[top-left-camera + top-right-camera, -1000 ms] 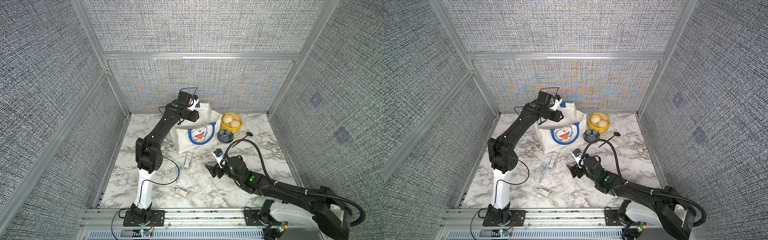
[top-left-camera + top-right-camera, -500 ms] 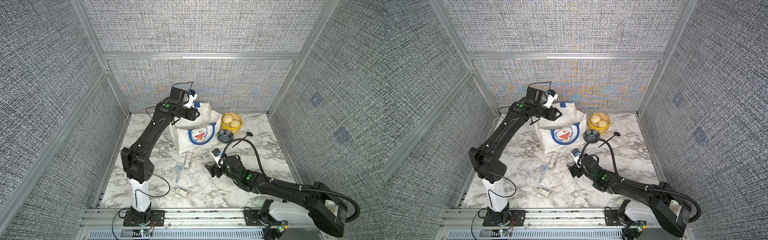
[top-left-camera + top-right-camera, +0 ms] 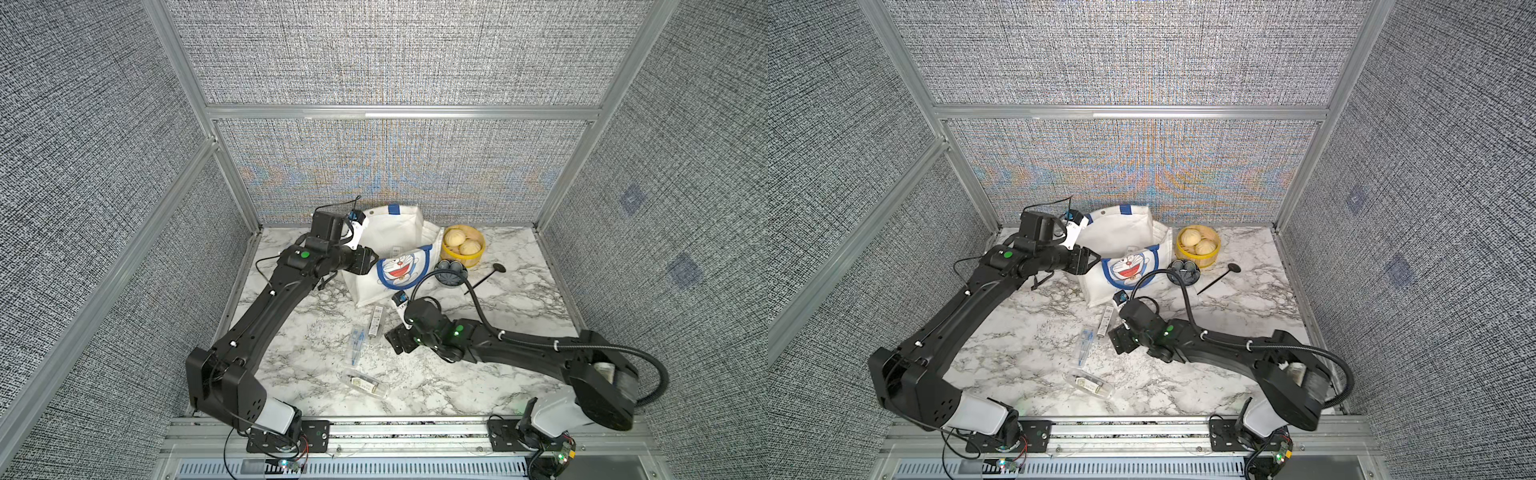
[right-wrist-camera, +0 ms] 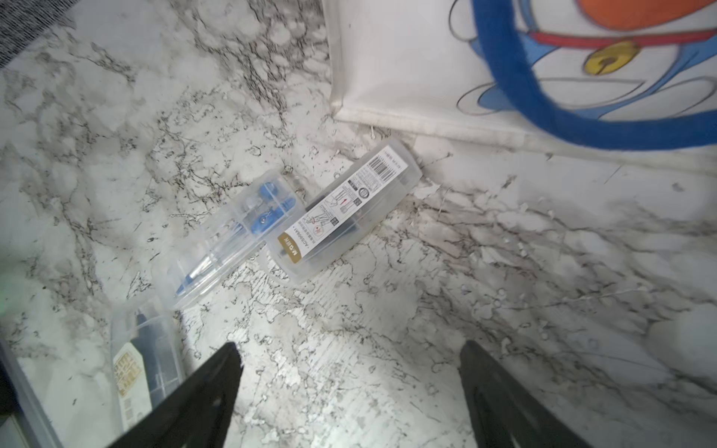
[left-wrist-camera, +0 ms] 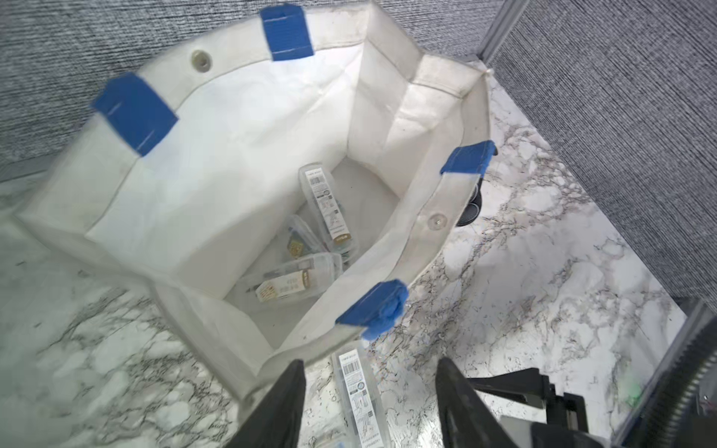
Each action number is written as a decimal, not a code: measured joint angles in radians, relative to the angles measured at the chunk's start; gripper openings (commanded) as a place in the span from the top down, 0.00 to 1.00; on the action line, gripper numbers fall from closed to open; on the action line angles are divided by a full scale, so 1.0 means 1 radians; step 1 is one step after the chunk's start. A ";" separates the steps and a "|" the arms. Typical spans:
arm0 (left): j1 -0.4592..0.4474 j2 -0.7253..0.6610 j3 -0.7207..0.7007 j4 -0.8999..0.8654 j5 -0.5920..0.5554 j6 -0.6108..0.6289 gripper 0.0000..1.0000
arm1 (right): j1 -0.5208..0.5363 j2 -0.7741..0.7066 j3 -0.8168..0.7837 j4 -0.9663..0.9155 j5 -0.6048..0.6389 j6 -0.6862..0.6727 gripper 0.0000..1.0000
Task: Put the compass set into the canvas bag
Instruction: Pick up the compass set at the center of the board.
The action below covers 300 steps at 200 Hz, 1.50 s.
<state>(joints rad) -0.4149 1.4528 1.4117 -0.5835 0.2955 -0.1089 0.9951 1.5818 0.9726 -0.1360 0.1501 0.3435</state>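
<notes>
On the white marbled tabletop (image 3: 532, 291) a boxy off-white canvas bag (image 3: 405, 230) is stood open. The left end effector (image 5: 368, 362), beside its rim, and the right end effector (image 4: 349, 345), over the tabletop, are held open, empty. Clear-cased compass sets (image 5: 324, 205) are seen inside the bag, three more before it.

A round yellow steamer basket (image 3: 462, 259) holding two pale buns (image 3: 454, 237) stands on the marble tabletop (image 3: 519, 303); just beside it sits a dark round dish (image 3: 452, 274), with a thin black round-headed stick (image 3: 483, 280) nearby
</notes>
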 measured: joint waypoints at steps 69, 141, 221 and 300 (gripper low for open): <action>0.026 -0.040 -0.074 0.074 -0.030 -0.031 0.43 | 0.072 0.315 0.348 -0.211 0.139 0.216 0.12; 0.031 -0.022 -0.071 0.089 0.014 -0.050 0.42 | 0.071 0.475 0.498 -0.304 0.227 0.258 0.14; 0.031 -0.022 -0.064 0.089 0.056 -0.049 0.42 | 0.051 0.524 0.502 -0.329 0.241 0.243 0.23; 0.031 -0.015 -0.062 0.088 0.073 -0.048 0.41 | 0.032 0.494 0.431 -0.269 0.179 0.245 0.48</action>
<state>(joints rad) -0.3843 1.4376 1.3499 -0.4957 0.3683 -0.1574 1.0271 2.0754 1.4033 -0.4049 0.3290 0.5880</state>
